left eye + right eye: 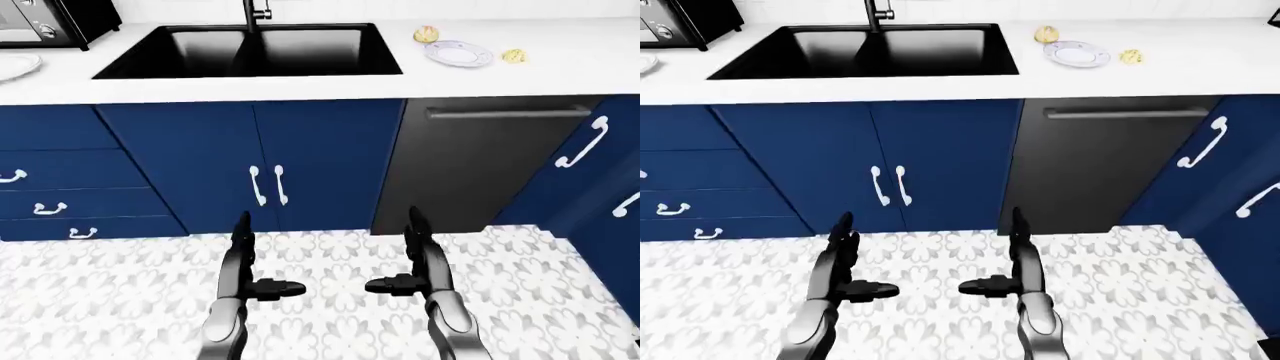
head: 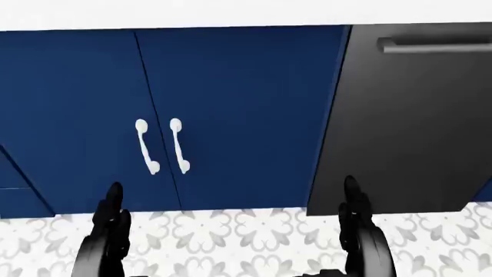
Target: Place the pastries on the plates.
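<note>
Two small yellowish pastries are seen on the white surface [image 1: 560,75] at the upper right of the left-eye view: a rounder pastry [image 1: 427,34] just left of the small white patterned plate [image 1: 459,54], a second, smaller pastry [image 1: 514,55] just right of it. Neither is on the plate. A second white plate [image 1: 15,66] is cut off by the left edge, below a black microwave [image 1: 55,21]. A black double sink [image 1: 255,49] with a dark faucet [image 1: 256,13] is set left of the pastries. Below, navy cabinet doors [image 1: 255,161] with white handles and a dark grey dishwasher front [image 1: 480,161] are shown. The left hand [image 1: 262,283] and right hand [image 1: 405,281] are held low over the patterned floor tiles [image 1: 330,315], fingers spread apart, nothing grasped, well apart from the pastries.
</note>
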Controlling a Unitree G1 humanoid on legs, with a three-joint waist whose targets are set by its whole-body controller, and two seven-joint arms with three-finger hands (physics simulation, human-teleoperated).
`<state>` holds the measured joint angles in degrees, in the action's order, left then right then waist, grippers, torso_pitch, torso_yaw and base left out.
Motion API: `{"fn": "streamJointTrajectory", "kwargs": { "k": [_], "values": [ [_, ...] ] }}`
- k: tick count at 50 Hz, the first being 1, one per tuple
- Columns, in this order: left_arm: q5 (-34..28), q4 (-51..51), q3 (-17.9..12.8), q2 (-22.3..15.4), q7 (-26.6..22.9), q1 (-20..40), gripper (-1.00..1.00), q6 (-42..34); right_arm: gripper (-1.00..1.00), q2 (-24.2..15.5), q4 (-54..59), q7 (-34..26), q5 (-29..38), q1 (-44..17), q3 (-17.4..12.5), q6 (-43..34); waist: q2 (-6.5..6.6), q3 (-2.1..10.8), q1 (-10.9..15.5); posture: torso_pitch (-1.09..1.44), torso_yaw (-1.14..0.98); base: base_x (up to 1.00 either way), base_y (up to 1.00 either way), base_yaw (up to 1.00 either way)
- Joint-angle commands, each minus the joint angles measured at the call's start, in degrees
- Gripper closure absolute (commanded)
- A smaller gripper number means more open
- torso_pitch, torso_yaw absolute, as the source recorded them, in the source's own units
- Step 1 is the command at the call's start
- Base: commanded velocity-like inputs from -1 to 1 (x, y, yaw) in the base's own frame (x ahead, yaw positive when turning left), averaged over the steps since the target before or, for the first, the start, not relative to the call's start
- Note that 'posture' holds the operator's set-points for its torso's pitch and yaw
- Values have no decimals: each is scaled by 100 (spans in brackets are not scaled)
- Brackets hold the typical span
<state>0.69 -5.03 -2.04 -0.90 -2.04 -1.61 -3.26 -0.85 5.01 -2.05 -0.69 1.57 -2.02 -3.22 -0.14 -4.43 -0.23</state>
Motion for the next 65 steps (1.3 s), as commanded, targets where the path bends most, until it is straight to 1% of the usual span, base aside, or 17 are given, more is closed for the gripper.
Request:
{"fn": "streamJointTrajectory", "kwargs": {
  "k": [1,3,5,7,16,22,28,32,34,39,45,47,50,53,55,56,65],
  "values": [
    [177,1248,-187,-122,59,414,-100,-524,-100,-109,-1216,56,-2,-368,-65,-399,-45,5,-12,0,0,0,0,0],
    [173,1449,-197,-158,26,502,-100,-792,-100,-125,-1546,66,-7,-516,-114,-765,-7,396,46,0,0,0,0,0],
    [207,1634,-258,-203,-18,616,-100,-1044,-100,-157,-1877,66,-9,-672,-145,-1114,-44,137,37,0,0,0,0,0],
    [300,1847,-347,-236,-19,793,-100,-1345,-100,-175,-2198,62,-42,-771,-204,-1352,-41,397,48,0,0,0,0,0],
    [368,2173,-551,-584,20,2018,-100,-2365,-100,-576,-3007,182,-266,-1860,-574,-2667,-7,610,77,0,0,0,-3,0],
    [432,2074,-626,-781,157,2557,-100,-2579,-100,-781,-3030,232,-373,-2345,-710,-2973,333,448,144,0,0,12,-50,0],
    [467,2088,-760,-924,261,2762,-100,-2605,-100,-911,-3244,288,-520,-2567,-786,-3229,61,355,288,0,0,25,-65,0],
    [490,2267,-833,-1082,335,2880,-100,-2747,-100,-1003,-3491,333,-600,-2696,-833,-3511,-534,513,296,0,0,26,-64,0],
    [502,2339,-878,-1157,362,2961,-100,-2805,-100,-1052,-3507,354,-615,-2800,-847,-3582,-399,299,234,0,0,28,-64,0],
    [533,2349,-985,-1298,374,3050,-100,-2820,-100,-1160,-3502,388,-660,-2981,-899,-3656,-89,219,109,0,0,30,-64,0],
    [572,2211,-1068,-1400,435,3109,-100,-2732,-100,-1238,-3501,431,-704,-3016,-960,-3633,308,356,79,0,0,36,-64,0],
    [589,2253,-1067,-1424,457,3132,-100,-2770,-100,-1265,-3555,448,-729,-3031,-989,-3687,288,120,142,0,0,61,-59,0],
    [614,2328,-1089,-1456,478,3158,-100,-2822,-100,-1280,-3594,468,-763,-3036,-1000,-3732,259,278,261,0,0,66,-47,0],
    [673,2409,-1153,-1521,496,3202,-100,-2889,-100,-1309,-3594,457,-755,-3049,-991,-3748,-85,171,379,0,0,59,-17,0],
    [647,2370,-1155,-1552,497,3167,-100,-2825,-100,-1325,-3622,439,-756,-3061,-1001,-3753,-752,360,209,0,0,53,-10,0],
    [652,2379,-1162,-1552,506,3166,-100,-2827,-100,-1325,-3630,432,-759,-3060,-999,-3758,-339,187,295,0,0,54,-10,0],
    [770,2314,-1272,-1659,584,3172,-100,-2777,-100,-1330,-3758,427,-774,-3091,-1015,-3875,-19,238,-45,0,0,56,-9,0]
  ]
}}
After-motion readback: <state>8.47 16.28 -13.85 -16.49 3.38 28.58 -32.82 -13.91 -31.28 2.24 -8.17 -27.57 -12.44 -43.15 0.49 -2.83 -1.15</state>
